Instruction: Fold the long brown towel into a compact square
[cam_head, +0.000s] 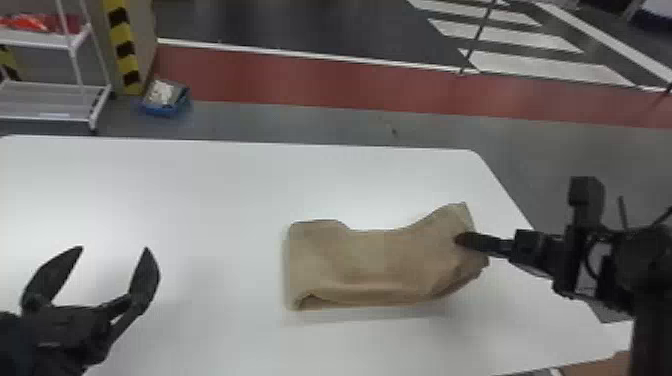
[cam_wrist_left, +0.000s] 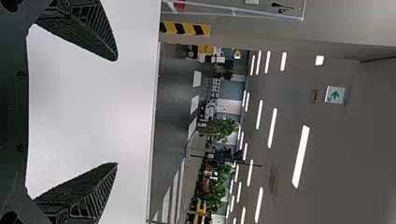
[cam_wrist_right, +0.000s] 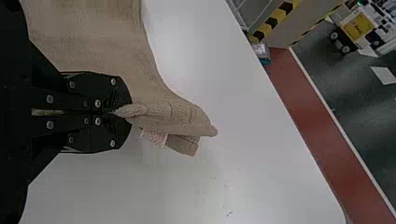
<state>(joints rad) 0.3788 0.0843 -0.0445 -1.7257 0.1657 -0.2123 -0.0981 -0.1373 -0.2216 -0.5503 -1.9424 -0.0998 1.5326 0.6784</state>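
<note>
Towel (cam_head: 377, 262) a folded strip, square apparently still to make; right jaws (cam_wrist_right: 125, 113) pinched shut on it, left jaws (cam_head: 113, 248) wide, empty.

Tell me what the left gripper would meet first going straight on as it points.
The way looks free: the open left gripper points out over the white table toward its far edge, though its height above the top is unclear.

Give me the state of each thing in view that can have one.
Brown towel: partly folded, not yet a compact square, its right end pinched.
Left gripper: open, nothing between its fingers.
Right gripper: shut on the towel.
Blue bin: on the floor, holding something white.
Rack: red items on its upper shelf.
</note>
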